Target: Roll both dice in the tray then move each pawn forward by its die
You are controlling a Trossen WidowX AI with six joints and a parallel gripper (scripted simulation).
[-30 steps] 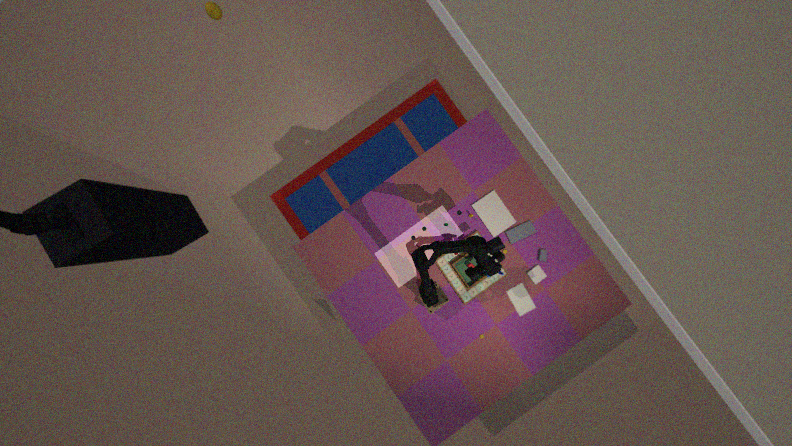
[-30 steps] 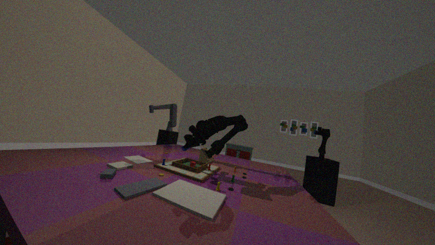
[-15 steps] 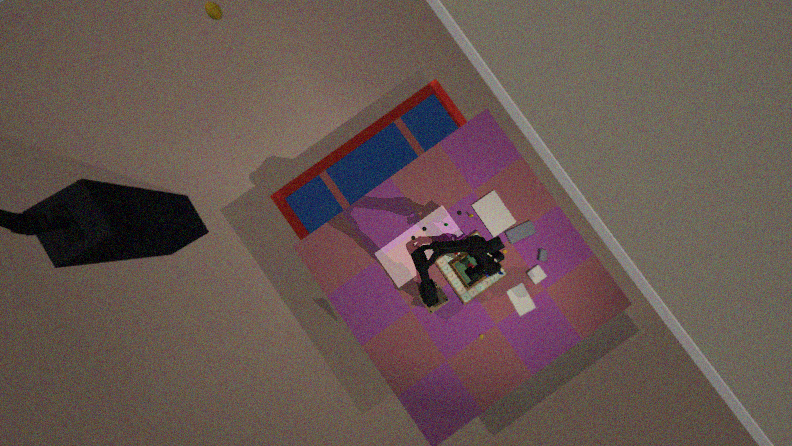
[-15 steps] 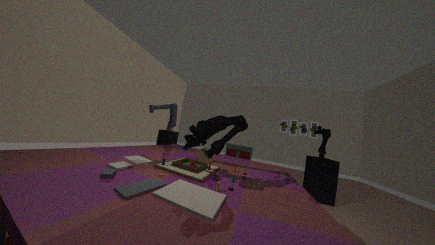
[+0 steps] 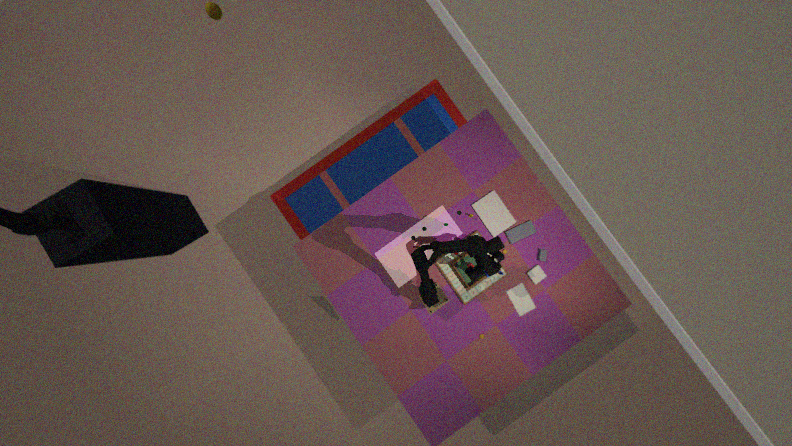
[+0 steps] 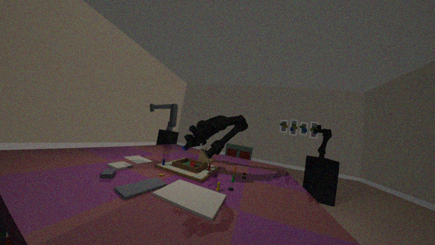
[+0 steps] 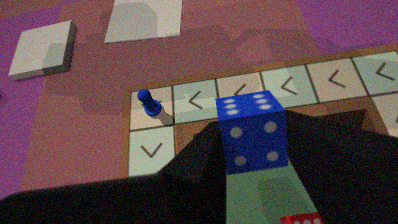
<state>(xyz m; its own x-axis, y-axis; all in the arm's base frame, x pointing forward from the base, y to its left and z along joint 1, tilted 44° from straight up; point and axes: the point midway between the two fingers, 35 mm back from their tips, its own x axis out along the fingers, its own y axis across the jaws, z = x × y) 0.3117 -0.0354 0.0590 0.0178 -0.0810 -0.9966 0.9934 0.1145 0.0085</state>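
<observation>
My gripper [image 7: 248, 126] [image 6: 186, 146] is shut on the blue die [image 7: 252, 131] [image 6: 184, 148] and holds it in the air above the board's edge, with six pips on top and four pips facing the wrist camera. Below it lies the green floor of the brown-walled tray [image 7: 247, 197] [image 6: 182, 162]. The red die [image 7: 301, 219] [image 6: 192, 163] lies in the tray. The blue pawn [image 7: 149, 104] [image 6: 163, 161] stands on a corner square of the arrow track [image 7: 330, 77]. The red pawn [image 6: 208, 166] stands at the board's near right side.
White slabs [image 6: 191, 198] [image 6: 138, 159] [image 7: 40, 47] and grey slabs [image 6: 139, 187] [image 6: 108, 173] lie around the board [image 6: 185, 173]. A yellow pawn [image 6: 218, 185] and a green pawn [image 6: 233, 178] stand to the right. Black pedestals [image 6: 321, 179] [image 6: 167, 137] carry other arms.
</observation>
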